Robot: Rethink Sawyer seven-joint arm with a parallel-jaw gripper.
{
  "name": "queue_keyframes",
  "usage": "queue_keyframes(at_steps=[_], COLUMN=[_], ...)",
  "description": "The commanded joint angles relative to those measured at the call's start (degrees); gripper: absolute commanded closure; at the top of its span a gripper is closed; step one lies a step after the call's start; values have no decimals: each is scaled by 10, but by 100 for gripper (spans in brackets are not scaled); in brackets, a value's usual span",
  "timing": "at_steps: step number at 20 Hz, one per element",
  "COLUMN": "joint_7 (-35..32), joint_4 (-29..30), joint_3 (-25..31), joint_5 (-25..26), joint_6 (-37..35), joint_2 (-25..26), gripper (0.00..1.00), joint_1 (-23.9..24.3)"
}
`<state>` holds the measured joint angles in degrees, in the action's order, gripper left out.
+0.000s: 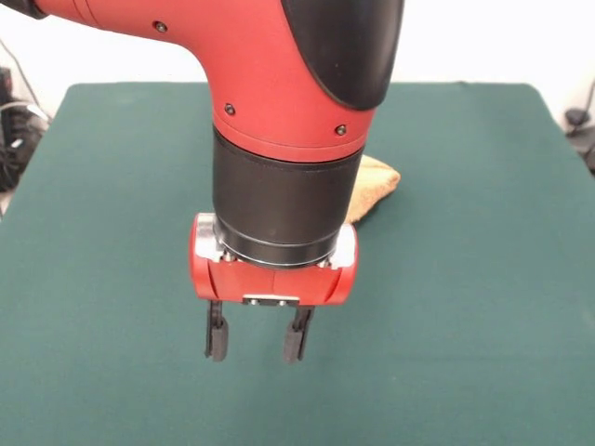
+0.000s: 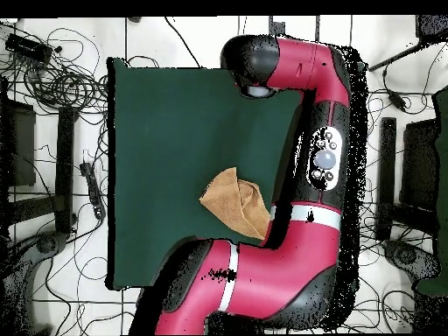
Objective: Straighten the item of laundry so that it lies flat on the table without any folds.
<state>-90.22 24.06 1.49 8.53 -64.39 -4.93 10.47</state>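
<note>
In the front view the red and black robot arm [image 1: 279, 102] comes down from the top of the frame and fills the upper centre. Its wrist ends in a red gripper housing. Below that housing hangs the gripper [image 1: 257, 336], lower centre of the frame, with two black fingers [image 1: 216, 332] pointing down and a clear gap between them. Nothing sits in that gap, so the jaws stand apart and empty, and only bare cloth shows behind the tips.

The large rectangular table with its dark green felt-like top [image 1: 465, 307] spans almost the whole frame. The small golden yellow-orange terry-cloth towel [image 1: 379, 178] shows only as a rounded corner to the right of the black wrist collar, right of centre; the arm hides the rest of it.

In the overhead view the table [image 2: 166, 131] takes up the centre and left of the frame, with the arm [image 2: 306, 175] bending round its right and lower edges. The towel [image 2: 232, 203] lies on the cloth just below the frame's centre, bunched and folded over itself in an irregular wedge, with its lower right tip running under the arm. The gripper itself is hidden beneath the arm's upper end in this view.

Cables [image 2: 61, 61] lie tangled over the pale floor along the left side of the frame.
</note>
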Motion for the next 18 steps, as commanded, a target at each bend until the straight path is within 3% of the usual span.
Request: queue_keyframes(at_steps=[1,9,18], joint_7=[-159,-141,-101], joint_4=[104,136,271], joint_3=[10,9,-1], joint_5=[-8,-9,-17], joint_6=[31,44,79], joint_2=[27,10,-79], gripper=[0,0,0], joint_1=[-17,-7,2])
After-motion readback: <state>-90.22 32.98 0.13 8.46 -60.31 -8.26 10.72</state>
